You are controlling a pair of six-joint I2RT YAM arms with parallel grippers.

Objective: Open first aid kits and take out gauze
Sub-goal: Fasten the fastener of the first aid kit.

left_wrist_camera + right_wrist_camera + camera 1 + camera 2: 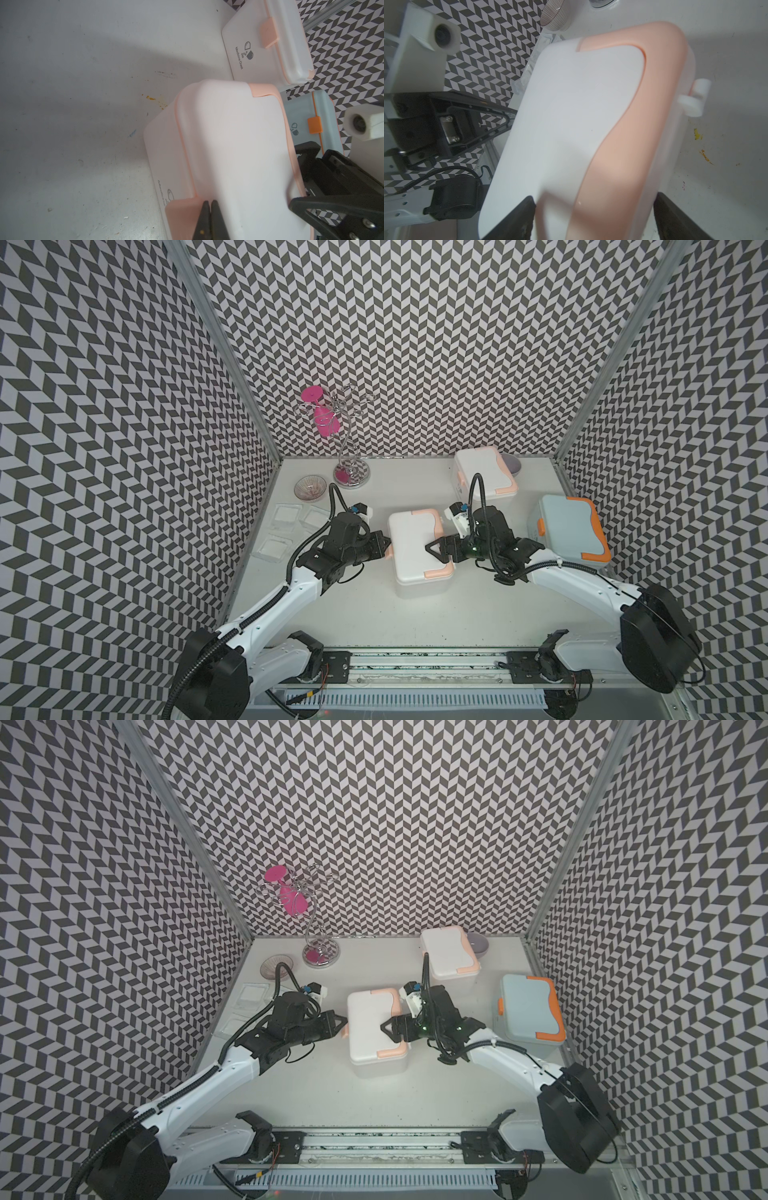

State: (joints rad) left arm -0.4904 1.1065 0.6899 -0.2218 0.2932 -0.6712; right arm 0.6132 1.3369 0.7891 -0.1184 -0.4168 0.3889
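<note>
1. Closest to the lens, the left end effector point(210, 204) is closed. Its fingers are pressed together with nothing seen between them, and the tips touch the peach side latch point(181, 216) of the middle white plastic first aid case with peach trim point(417, 549).
2. Opposite it, the right end effector point(593, 197) is spread wide over that case's lid at the peach-trimmed end. I cannot tell whether it touches the lid.
3. Farther back from the right end effector sits a second white peach-trimmed case point(484, 472), and behind its wrist a pale blue case with orange trim point(569, 526). All three lids look shut.
4. Beyond the left end effector's wrist, away from the cases, three flat white gauze pads in clear wrappers point(286, 518) lie on the pale grey counter point(374, 614).
5. Progress looks early: no kit is open, and the middle latch seems the step in hand. Where those pads came from cannot be told.
</note>
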